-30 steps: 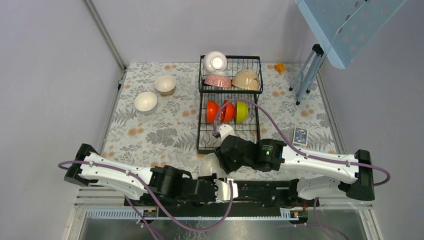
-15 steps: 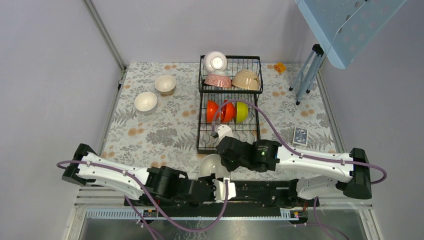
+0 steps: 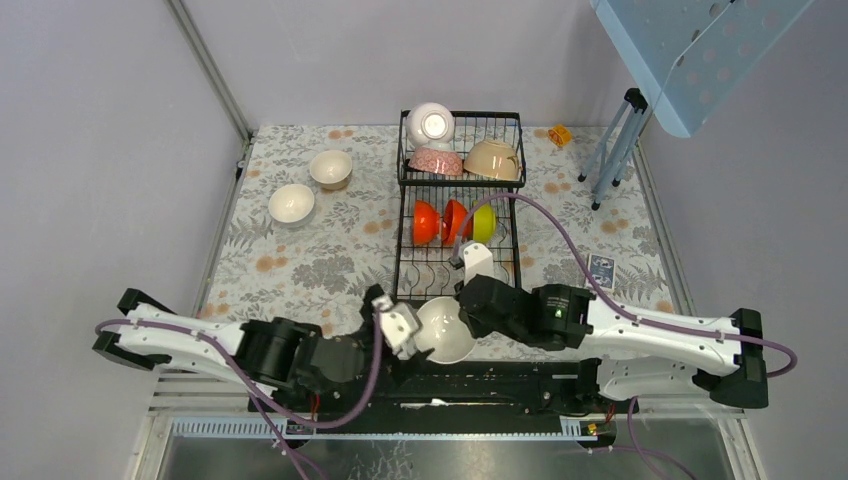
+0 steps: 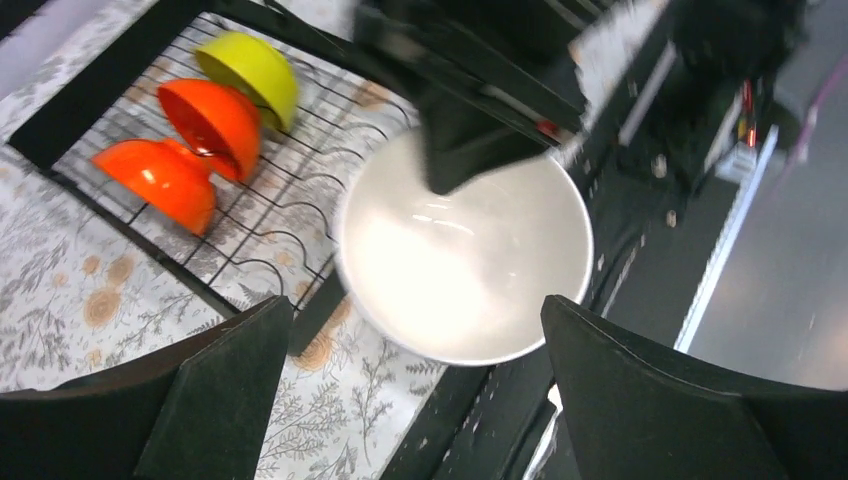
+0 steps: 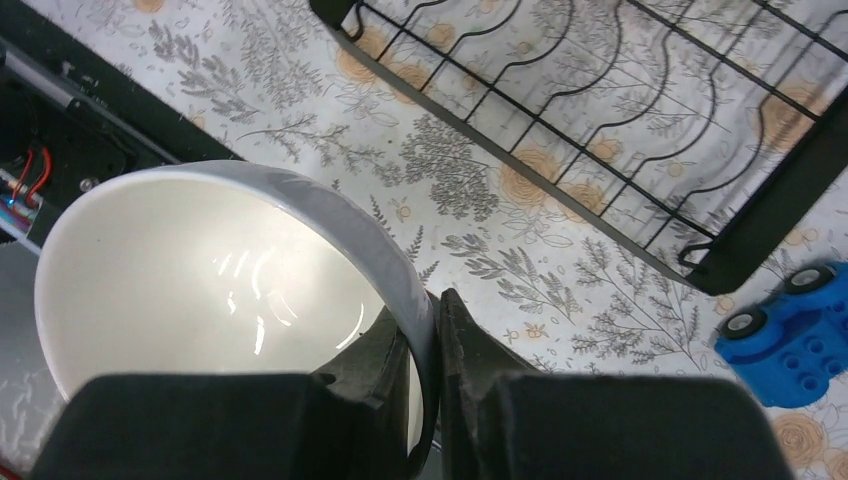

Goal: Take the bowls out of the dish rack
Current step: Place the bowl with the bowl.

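Floral tablecloth [image 3: 300, 262]; right end effector [image 5: 430, 330] pinches white bowl [image 5: 200, 270]; card [image 3: 600, 271] illegible.

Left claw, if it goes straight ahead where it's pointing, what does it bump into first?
Probably the white bowl, straight ahead of the open left claw. The right claw pinches its rim. How far off is unclear.

Floral table [image 3: 300, 270] with dish rack [image 3: 399, 255], cream bowl [image 3: 291, 203], beige bowl [image 3: 330, 168], small orange block [image 3: 560, 134]
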Controlling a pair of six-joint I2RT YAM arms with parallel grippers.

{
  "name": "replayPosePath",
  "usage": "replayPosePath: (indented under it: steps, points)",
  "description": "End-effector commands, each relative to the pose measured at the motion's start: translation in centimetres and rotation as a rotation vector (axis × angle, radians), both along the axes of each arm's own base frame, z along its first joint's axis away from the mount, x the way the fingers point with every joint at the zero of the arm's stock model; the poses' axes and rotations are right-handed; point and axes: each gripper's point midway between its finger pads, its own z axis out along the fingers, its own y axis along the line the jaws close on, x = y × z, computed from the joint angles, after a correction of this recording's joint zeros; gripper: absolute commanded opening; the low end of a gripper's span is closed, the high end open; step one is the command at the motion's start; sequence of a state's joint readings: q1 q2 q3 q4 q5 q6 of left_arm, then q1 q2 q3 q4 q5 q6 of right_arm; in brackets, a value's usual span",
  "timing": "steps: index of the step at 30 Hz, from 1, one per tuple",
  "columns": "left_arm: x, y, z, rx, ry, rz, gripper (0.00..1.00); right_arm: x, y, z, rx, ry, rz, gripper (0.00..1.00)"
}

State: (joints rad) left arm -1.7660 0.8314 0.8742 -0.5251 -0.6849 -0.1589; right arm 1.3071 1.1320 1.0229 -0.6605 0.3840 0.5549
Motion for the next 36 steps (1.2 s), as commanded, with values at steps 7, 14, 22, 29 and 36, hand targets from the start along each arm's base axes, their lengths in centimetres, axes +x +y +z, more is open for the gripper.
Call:
replayPosePath:
  steps: [7, 14, 22, 29, 36]
  points:
    - [4.7, 3.1, 5.7, -0.594, 0.295, 0.531, 0.99, 3.2, -1.4, 2.1, 0.171, -0.132, -0.268, 0.0]
    - [4.9, 1.7, 1.7, -0.839, 0.575, 0.77, 0.97, 4.6, -1.0, 2.0, 0.216, -0.16, -0.374, 0.0]
    - [5.3, 2.9, -2.1, -0.791, 0.629, 1.028, 0.88, 5.1, -0.6, 1.5, 0.247, -0.162, -0.416, 0.0]
    - [5.9, 2.6, -3.0, -0.764, 0.616, 1.063, 0.78, 5.0, 0.0, 1.2, 0.259, -0.143, -0.419, 0.0]
    - [7.0, 0.7, -3.4, -0.735, 0.665, 1.008, 0.41, 4.9, 0.2, 1.3, 0.27, -0.132, -0.413, 0.0]
